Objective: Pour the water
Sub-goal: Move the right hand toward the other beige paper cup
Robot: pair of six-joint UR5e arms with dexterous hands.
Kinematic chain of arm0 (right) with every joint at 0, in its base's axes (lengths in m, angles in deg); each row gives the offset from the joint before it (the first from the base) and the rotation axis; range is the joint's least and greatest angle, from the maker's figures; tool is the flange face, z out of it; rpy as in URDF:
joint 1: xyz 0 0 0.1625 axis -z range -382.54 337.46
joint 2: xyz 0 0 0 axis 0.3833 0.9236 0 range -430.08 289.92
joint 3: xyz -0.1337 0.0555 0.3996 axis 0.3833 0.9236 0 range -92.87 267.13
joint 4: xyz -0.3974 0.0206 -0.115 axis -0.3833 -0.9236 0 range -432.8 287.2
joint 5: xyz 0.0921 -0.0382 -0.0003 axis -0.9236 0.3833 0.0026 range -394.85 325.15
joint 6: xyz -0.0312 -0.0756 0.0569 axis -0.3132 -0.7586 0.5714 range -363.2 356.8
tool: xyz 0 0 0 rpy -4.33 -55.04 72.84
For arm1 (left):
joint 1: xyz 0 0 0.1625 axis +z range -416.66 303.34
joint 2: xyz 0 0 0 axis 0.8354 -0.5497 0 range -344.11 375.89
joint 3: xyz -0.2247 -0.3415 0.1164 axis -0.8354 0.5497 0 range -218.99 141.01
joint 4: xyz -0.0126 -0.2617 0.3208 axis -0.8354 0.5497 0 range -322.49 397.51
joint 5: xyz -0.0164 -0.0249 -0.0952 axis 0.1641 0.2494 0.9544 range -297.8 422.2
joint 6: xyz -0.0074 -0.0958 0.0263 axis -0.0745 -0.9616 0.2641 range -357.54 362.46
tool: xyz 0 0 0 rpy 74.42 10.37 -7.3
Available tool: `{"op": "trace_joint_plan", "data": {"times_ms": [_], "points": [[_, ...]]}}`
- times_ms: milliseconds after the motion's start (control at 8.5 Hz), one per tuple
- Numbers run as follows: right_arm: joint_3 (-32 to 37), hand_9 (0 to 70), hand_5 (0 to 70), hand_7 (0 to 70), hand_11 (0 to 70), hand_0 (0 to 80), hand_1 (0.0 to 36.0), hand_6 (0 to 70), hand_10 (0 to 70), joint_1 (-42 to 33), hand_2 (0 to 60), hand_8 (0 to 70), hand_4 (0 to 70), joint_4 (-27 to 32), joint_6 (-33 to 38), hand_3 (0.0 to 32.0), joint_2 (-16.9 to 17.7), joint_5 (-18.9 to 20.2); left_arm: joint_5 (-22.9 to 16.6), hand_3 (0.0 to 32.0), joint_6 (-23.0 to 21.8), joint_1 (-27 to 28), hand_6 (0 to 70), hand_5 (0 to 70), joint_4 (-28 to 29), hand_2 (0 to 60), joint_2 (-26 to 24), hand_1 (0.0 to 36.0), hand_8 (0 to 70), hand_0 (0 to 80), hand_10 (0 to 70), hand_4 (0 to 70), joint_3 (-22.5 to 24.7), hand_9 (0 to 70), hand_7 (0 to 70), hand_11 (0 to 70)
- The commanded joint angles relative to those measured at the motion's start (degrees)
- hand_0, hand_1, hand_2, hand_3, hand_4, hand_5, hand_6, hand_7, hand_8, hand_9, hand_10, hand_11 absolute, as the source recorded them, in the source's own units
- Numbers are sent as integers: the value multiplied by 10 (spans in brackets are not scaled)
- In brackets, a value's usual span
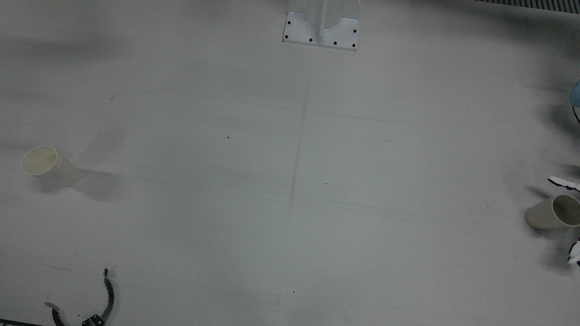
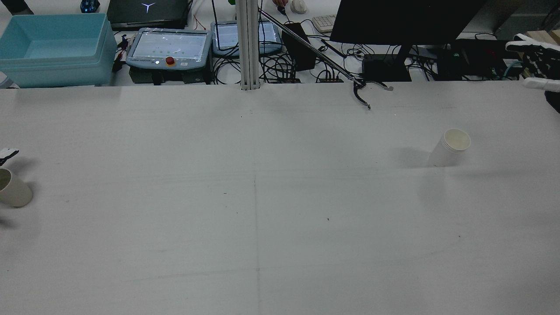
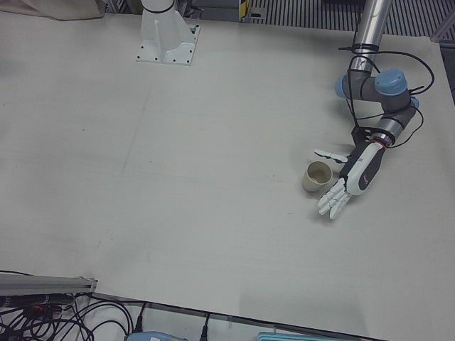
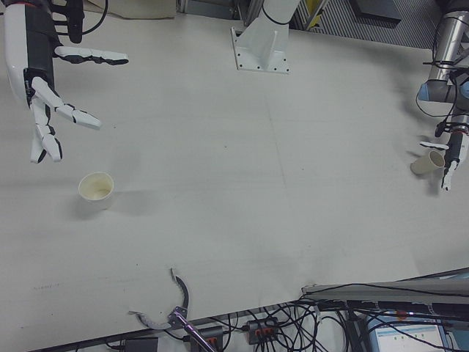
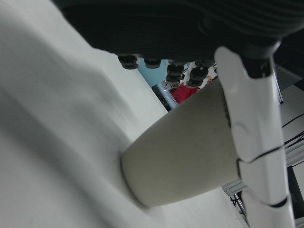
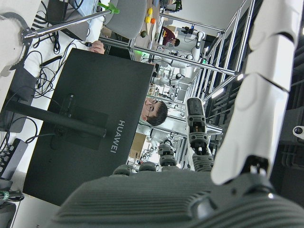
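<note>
One paper cup stands upright on the white table at the robot's left side; it also shows in the rear view, front view and left hand view. My left hand is low beside it, open, with the cup between thumb and straight fingers; I cannot tell if they touch it. A second paper cup stands on the right side, also in the rear view and front view. My right hand is open, raised well above the table, apart from that cup.
A black grabber claw on a long rod lies at the operators' edge of the table, also in the rear view. The arm pedestal stands at the robot's edge. A blue bin and a monitor stand beyond the table.
</note>
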Motion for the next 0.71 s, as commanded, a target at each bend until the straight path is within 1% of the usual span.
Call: {"op": "trace_joint_plan", "data": {"times_ms": [0,118,235,353,471,588], "points": [[1,6,183,102,3,527,184,55,0,0,62,1,137,0,1,0,3,1,2,0,0,6,73,33,-16,28,-22,173,19,554,14,213,0,2,81,40],[1,5,180,99,1,527,184,52,0,0,60,0,132,0,1,0,3,0,10,0,-5,6,89,72,-17,38,-23,173,26,559,19,283,1,3,89,45],[1,4,178,94,0,525,183,49,0,0,59,0,125,0,0,0,3,0,15,0,-7,7,98,238,-17,65,-23,178,31,568,26,415,1,8,98,52],[1,4,178,94,0,525,183,49,0,0,56,0,122,0,0,0,3,0,22,0,-14,7,111,509,-21,97,-23,173,33,567,31,573,2,15,119,57],[1,4,180,94,2,523,181,50,0,0,58,0,126,0,1,0,4,0,31,0,-23,8,135,700,-24,127,-23,164,42,566,36,700,2,31,151,59],[1,4,179,93,2,522,179,49,0,-1,58,0,125,0,2,0,4,0,32,0,-29,8,160,700,-26,127,-23,157,61,572,45,700,3,57,173,69]]}}
